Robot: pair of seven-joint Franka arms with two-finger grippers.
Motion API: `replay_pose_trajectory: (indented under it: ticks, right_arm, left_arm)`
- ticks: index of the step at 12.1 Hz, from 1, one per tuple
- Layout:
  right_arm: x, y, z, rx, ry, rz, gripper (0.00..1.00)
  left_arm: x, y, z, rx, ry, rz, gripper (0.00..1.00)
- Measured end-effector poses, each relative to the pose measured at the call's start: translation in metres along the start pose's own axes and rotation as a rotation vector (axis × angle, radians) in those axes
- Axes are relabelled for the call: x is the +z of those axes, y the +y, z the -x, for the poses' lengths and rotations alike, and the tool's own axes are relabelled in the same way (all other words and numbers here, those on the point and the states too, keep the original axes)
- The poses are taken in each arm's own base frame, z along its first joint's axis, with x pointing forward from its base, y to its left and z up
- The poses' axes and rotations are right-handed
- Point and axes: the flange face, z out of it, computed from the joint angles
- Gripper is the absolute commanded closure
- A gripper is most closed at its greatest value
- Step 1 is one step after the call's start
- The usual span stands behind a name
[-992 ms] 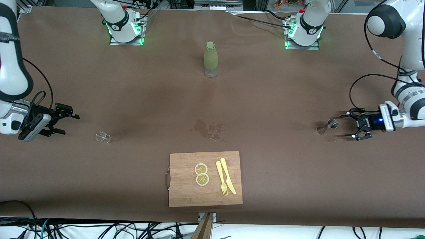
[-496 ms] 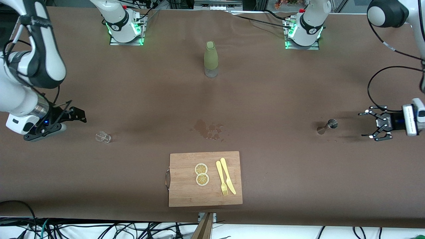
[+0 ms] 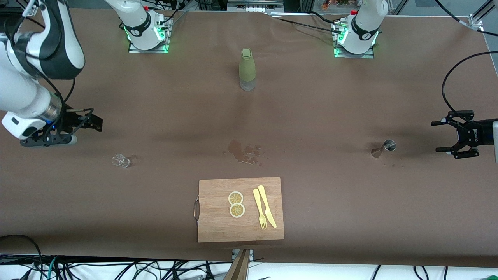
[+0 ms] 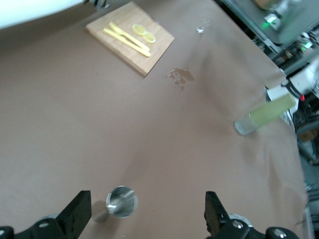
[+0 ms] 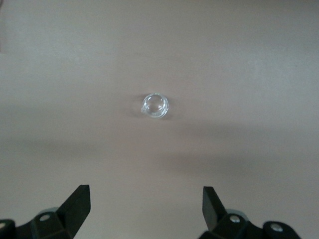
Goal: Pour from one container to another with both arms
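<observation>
Now left gripper [image 3: 456, 134] empty over the bare brown table [image 3: 330, 101] at the left arm's end, fingers [image 4: 79, 211] spread wide apart, near a small steel measuring cup [image 3: 389, 145] standing upright on the cloth, apart from it and not touching. Right gripper [image 3: 83, 125] empty too, jaws likewise wide apart, high over the table at the right arm's end, with a small clear glass [image 3: 121, 160] on the cloth near it, apart from the fingers and nearer the front camera. Landmark for the rest: wooden cutting board [image 3: 218, 221] with a metal handle, midway along the table at the edge nearest the front camera. On the board, two lemon slices [image 3: 236, 204] touching one another, and beside them a yellow fork [image 3: 259, 214] and yellow knife [image 3: 267, 210] lying side by side. Just beside the board, farther from the front camera, a dark wet stain [image 3: 245, 151] on the cloth. Well apart from the board, farther still and between the two arm bases, an upright green bottle [image 3: 247, 69] with a clear bottom. Steel cup toward the left arm's end from the board, glass toward the right arm's end, both well apart from it.
</observation>
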Motion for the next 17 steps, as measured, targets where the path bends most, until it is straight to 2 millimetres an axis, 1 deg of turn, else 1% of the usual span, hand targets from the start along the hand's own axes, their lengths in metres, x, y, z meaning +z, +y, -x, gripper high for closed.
replay_pose_trajectory:
  ticks: [2,4,6,9,10,12,14,15,17]
  right_arm:
    - [-0.027,-0.016,0.005,0.029,-0.006,0.005,0.00]
    - [-0.046,-0.022,0.009,0.038,-0.038,0.006,0.00]
    - [-0.061,-0.019,0.014,0.048,-0.074,0.008,0.00]
    - [-0.088,-0.011,0.020,0.065,-0.088,0.009,0.00]
    - [-0.098,-0.006,0.023,0.077,-0.088,0.009,0.00]
    - [-0.114,0.018,0.031,0.122,-0.106,0.009,0.00]
    - [-0.120,0.038,0.038,0.161,-0.120,-0.005,0.00]
    - [-0.120,0.042,0.039,0.169,-0.116,-0.016,0.00]
    - [-0.122,0.041,0.036,0.171,-0.093,-0.031,0.00]
  left_arm:
    - [0.003,0.026,-0.039,-0.107,-0.074,-0.056,0.00]
    - [0.007,0.053,-0.077,-0.185,-0.148,-0.138,0.00]
    - [0.006,0.083,-0.111,-0.287,-0.223,-0.228,0.00]
    - [0.008,0.130,-0.151,-0.432,-0.300,-0.364,0.00]
    - [0.011,0.147,-0.162,-0.475,-0.325,-0.416,0.00]
    - [0.018,0.179,-0.183,-0.557,-0.351,-0.507,0.00]
    - [0.017,0.202,-0.190,-0.625,-0.351,-0.542,0.00]
    - [0.012,0.210,-0.190,-0.646,-0.357,-0.565,0.00]
    - [0.014,0.238,-0.201,-0.675,-0.370,-0.633,0.00]
